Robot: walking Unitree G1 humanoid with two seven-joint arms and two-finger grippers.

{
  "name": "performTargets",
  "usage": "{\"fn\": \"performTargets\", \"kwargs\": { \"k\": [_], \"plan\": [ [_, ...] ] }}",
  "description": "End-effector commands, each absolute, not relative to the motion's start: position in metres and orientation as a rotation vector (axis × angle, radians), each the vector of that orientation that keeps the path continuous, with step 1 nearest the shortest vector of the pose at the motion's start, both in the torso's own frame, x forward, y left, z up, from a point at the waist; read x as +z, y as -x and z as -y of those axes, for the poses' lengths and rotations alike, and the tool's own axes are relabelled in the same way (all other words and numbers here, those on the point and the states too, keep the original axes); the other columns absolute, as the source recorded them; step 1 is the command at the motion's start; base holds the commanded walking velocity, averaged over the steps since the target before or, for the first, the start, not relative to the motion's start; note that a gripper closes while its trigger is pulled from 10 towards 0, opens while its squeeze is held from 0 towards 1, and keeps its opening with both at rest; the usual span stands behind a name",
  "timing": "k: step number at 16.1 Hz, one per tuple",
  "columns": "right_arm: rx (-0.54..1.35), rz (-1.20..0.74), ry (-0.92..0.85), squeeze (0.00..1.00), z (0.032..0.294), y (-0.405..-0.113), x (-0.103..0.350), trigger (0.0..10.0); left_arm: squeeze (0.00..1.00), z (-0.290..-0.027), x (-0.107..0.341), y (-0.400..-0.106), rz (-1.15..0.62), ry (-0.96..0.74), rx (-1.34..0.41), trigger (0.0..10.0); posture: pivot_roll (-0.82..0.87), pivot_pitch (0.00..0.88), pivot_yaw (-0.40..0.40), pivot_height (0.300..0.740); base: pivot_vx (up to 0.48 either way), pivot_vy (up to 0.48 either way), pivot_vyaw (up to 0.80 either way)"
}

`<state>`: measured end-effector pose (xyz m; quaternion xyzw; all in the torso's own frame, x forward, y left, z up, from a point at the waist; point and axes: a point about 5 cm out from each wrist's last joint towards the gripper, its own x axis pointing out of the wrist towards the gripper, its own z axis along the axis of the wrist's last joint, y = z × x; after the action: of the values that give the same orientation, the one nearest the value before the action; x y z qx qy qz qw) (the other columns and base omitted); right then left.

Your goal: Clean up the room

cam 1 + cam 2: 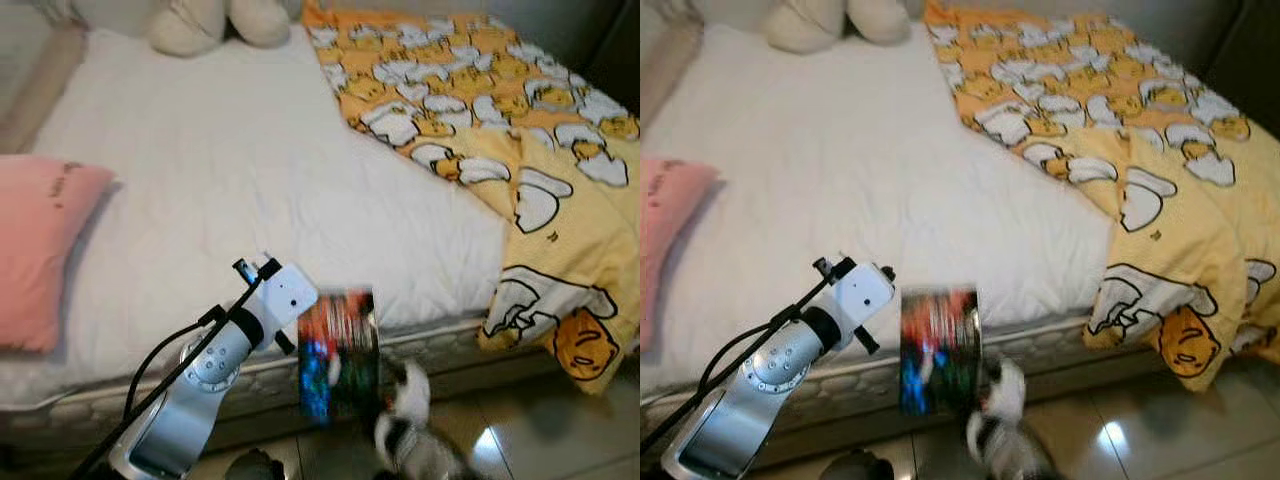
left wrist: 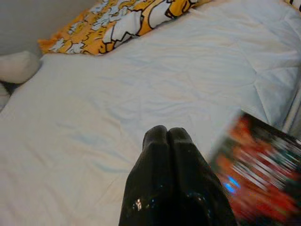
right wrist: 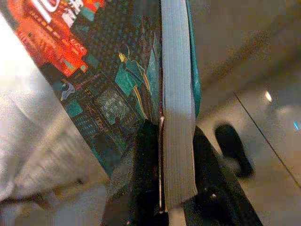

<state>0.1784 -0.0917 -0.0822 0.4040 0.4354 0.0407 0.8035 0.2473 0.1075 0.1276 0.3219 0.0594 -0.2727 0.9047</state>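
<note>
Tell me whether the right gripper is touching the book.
Touching. The right wrist view shows the right gripper clamped on the book, one black finger against the cover and the other against the far side of the page block.

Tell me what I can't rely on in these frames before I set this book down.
- Book cover: blurred by motion in both eye views, its title unreadable.
- Right pincer, shut on the book: a blurred smear in the eye views.
- Pink pillow: cut off by the left edge of the eye views.
- Plush toy at the bed's head: cut off by the top edge.
- Left pincer, shut: hides the sheet behind it in the left wrist view.
</note>
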Motion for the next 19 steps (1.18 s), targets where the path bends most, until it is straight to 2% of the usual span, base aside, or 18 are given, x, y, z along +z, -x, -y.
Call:
{"fn": "performTargets", "kwargs": {
  "k": [1,19],
  "plan": [
    [0.564,-0.596,-0.88,0.0,-0.0413,-0.2934,0.0528,0.0,0.0,-0.1066,0.1255,-0.2446,-0.131,-0.673,-0.573,10.0,0.27,0.242,-0.052,0.74,0.0,0.0,0.0],
    [0.564,-0.596,-0.88,0.0,-0.0413,-0.2934,0.0528,0.0,0.0,-0.1066,0.1255,-0.2446,-0.131,-0.673,-0.573,10.0,0.27,0.242,-0.052,0.74,0.0,0.0,0.0]
  ]
}}
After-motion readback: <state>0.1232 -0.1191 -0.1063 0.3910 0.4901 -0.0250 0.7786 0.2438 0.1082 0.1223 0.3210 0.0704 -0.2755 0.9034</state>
